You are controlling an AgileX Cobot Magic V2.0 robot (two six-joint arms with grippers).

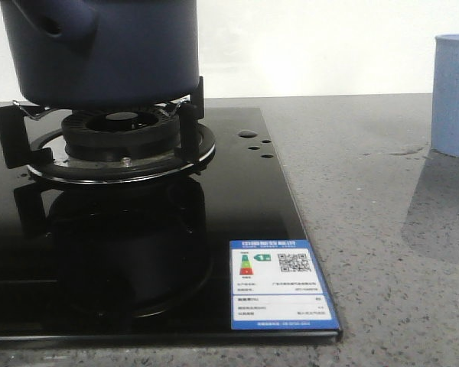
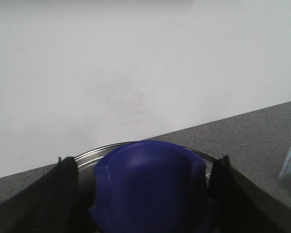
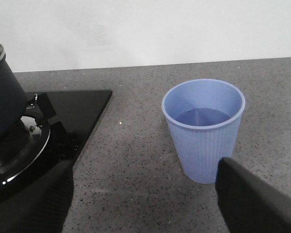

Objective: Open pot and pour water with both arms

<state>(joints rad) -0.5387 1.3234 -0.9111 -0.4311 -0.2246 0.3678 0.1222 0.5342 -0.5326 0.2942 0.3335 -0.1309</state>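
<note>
**Grey desk, black hob, pot on the burner**

A plain white wall (image 1: 329,46) backs a speckled grey stone desk (image 1: 367,229). Set into the desk on the left is a glossy black glass hob (image 1: 138,267), whose surface mirrors the burner above it. Near its front right corner sits a blue-bordered energy label (image 1: 281,284) with a QR code, and a few small round marks (image 1: 252,145) lie toward its back right edge.

On the hob's burner ring (image 1: 122,130), raised on the black pan supports (image 1: 193,99), stands the dark navy pot (image 1: 99,46), its stubby hollow side handle (image 1: 57,23) pointing toward the camera and to the left. Its top is cut off in the front view.

In the left wrist view, the left end effector (image 2: 143,194) has its dark fingers (image 2: 58,194) set on either side of a blue knob (image 2: 148,187); a metal rim (image 2: 92,155) shows behind it. They stand close against the knob, but whether they press it I cannot tell.

Well to the right of the hob, on bare desk, stands a pale blue ribbed cup (image 3: 203,128) with water in it. A small wet patch (image 1: 405,151) lies just left of it. The right end effector (image 3: 145,204) is spread wide, holding nothing, with the cup near one of its fingers (image 3: 254,199).
</note>
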